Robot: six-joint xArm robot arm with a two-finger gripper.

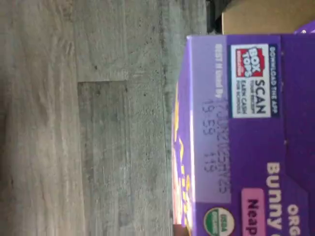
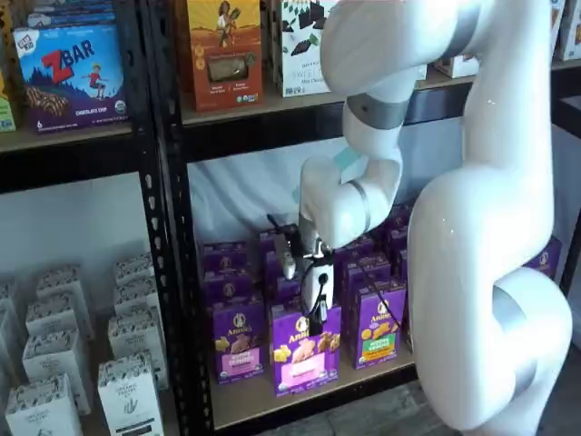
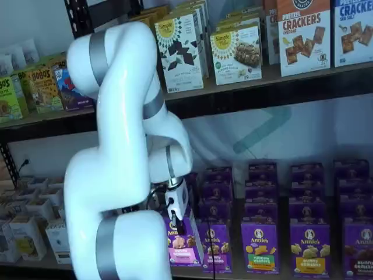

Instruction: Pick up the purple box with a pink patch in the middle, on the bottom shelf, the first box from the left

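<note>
The purple box (image 2: 305, 351) with a pink patch is held in the air at the front of the bottom shelf (image 2: 243, 405), drawn forward of its row. My gripper (image 2: 318, 312) comes down on the box's top, its black fingers closed on it. In the other shelf view the box (image 3: 184, 242) shows under the gripper (image 3: 176, 220), partly hidden by the arm. The wrist view shows the box's purple top flap (image 1: 246, 137) close up, with grey plank floor (image 1: 98, 128) beside it.
More purple boxes stand around it: one to its left (image 2: 238, 340) and one with a green patch (image 2: 379, 327) to its right, with rows behind. White boxes (image 2: 127, 386) fill the neighbouring bay. The higher shelf holds an orange box (image 2: 224, 50). A black upright (image 2: 163, 227) stands left.
</note>
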